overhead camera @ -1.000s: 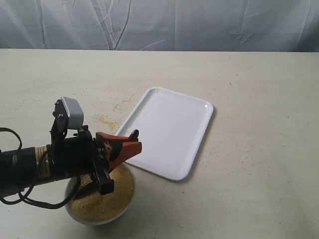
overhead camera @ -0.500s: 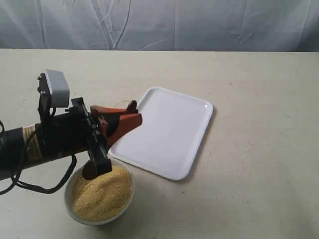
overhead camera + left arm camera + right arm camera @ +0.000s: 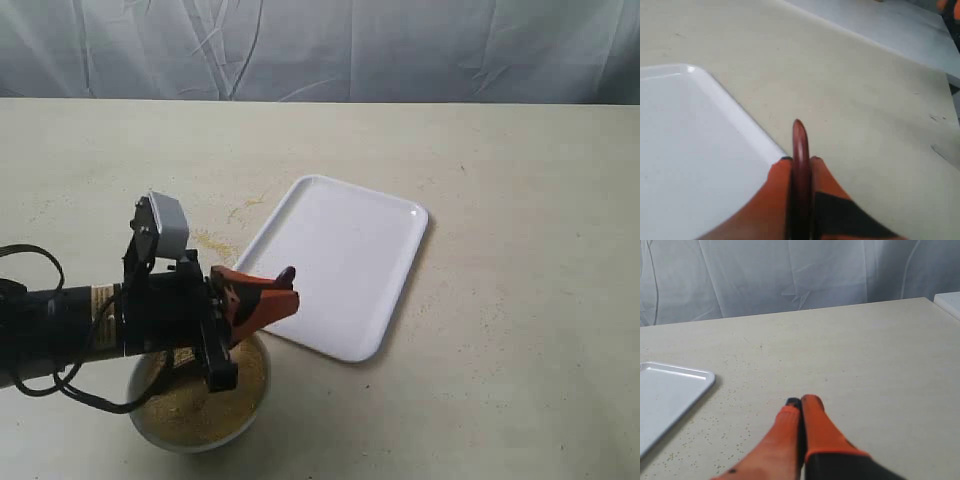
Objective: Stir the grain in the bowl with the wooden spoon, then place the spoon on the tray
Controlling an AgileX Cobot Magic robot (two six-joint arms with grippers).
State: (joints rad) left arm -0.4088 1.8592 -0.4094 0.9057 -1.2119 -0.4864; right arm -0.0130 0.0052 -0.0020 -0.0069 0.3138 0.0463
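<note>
Over the bowl (image 3: 185, 444) of grain (image 3: 180, 410) at the near left, the left hand (image 3: 283, 296) is clenched on the wooden spoon (image 3: 800, 145), whose handle tip pokes out toward the near edge of the tray (image 3: 345, 250). The right hand (image 3: 801, 405) hangs above the bare surface (image 3: 865, 355), fingers pressed together, holding nothing.

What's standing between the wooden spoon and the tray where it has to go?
Nothing visible. The left gripper holds the wooden spoon at the bowl, right beside the near edge of the tray, whose surface looks bare. Only spilled grain lies on the table alongside it.
</note>
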